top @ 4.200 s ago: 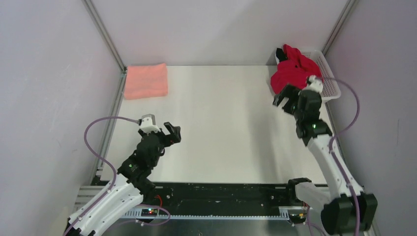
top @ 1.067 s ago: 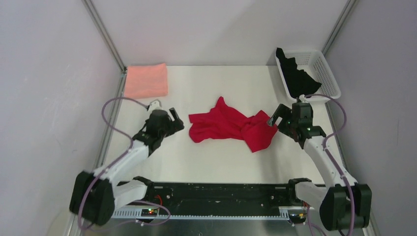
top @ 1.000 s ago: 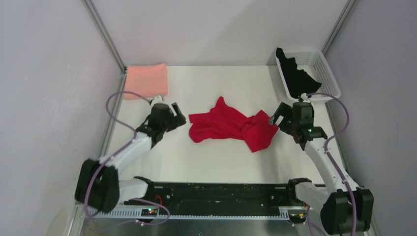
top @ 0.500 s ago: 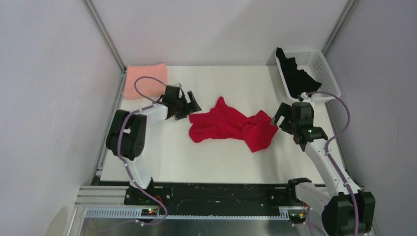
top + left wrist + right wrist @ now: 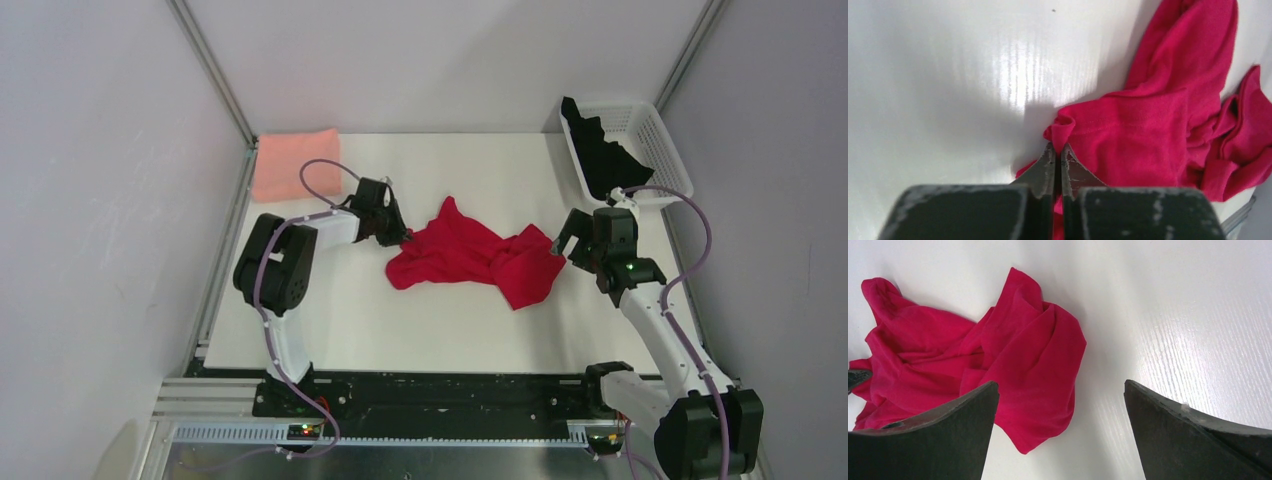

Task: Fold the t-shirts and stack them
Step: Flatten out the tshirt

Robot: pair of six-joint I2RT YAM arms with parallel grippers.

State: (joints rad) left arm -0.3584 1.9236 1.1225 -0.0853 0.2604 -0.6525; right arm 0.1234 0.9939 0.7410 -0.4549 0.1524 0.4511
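While a small pinch of cloth is clamped between the closed jaws of the left end effector [image 5: 1057, 150], the bright red t-shirt [image 5: 1148, 125] is seen crumpled on the tabletop [image 5: 450, 320], spreading ahead of the fingertips and off to the right in the left wrist view. The fold being held appears to be a hemmed edge at the near corner of the heap, bunched into a knot just beyond the tips.

The right end effector [image 5: 1060, 387] is shown with its jaws wide apart and nothing between them, just beside the opposite end of the same shirt. A rounded lobe of cloth lies ahead of one finger, and bare tabletop ahead of the other.

The cloth is judged to be light, soft and limp. It can be expected to drape and drag rather than keep a shape, and so thin a pinch may slip if it is pulled hard. A hold at a hem, seam or shoulder corner, where the layers are doubled, is judged the safer one. Opposite edges would need to be taken by the two end effectors for the shirt to be drawn flat.

Farther out, a salmon-pink t-shirt [image 5: 295, 165] lies folded into a rectangle beyond the left end effector and to its outer side, well apart from it. A black t-shirt [image 5: 600, 160] is draped in the white mesh basket [image 5: 662, 150] beyond the right end effector.
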